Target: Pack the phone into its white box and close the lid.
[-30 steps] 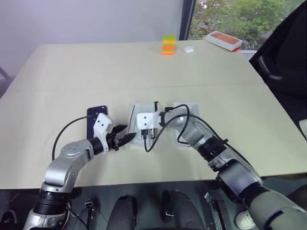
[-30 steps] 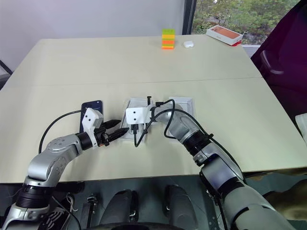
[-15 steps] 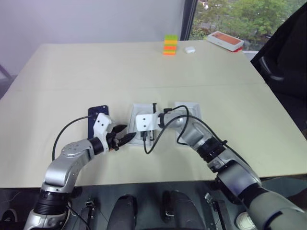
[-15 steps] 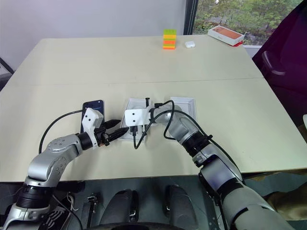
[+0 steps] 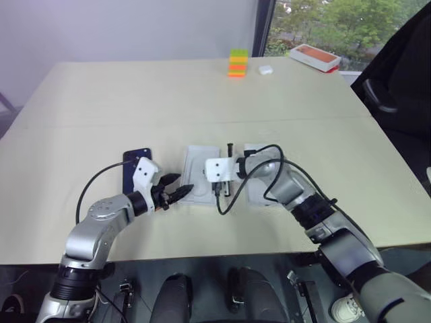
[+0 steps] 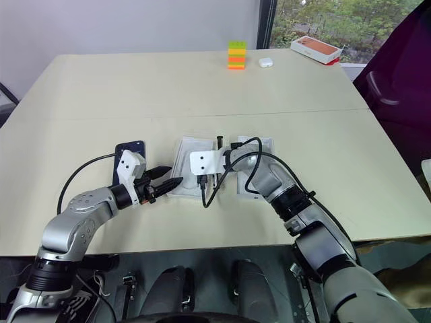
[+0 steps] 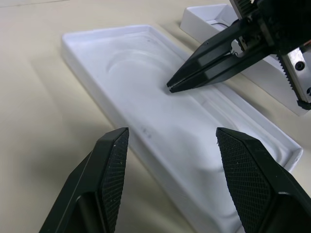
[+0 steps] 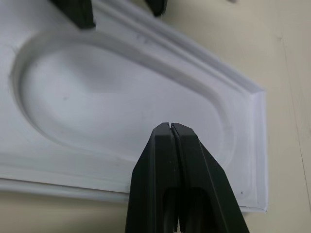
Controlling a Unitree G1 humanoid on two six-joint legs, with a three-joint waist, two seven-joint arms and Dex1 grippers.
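Observation:
The dark phone [image 5: 133,158] lies flat on the table, partly behind my left wrist. To its right lies a white moulded insert [image 5: 199,165] with a rounded recess and a raised white rim. I cannot tell whether it sits in the white box. My left gripper [image 7: 171,132] is open, low over the insert's near end, holding nothing. My right gripper [image 8: 171,126] is shut and empty, its tip just above the recess [image 7: 146,97]. A second shallow white box [image 5: 252,194], white inside, lies under my right arm. Whether it is the lid I cannot tell.
At the table's far side stand a stack of coloured blocks [image 5: 236,62], a small white case [image 5: 265,68] and an orange-topped box [image 5: 314,57]. A dark chair [image 5: 397,81] is beyond the table's right edge. A black cable [image 5: 222,202] loops below my right wrist.
My right arm has slid to the right along the insert, its gripper still shut. The left arm and the phone have not moved.

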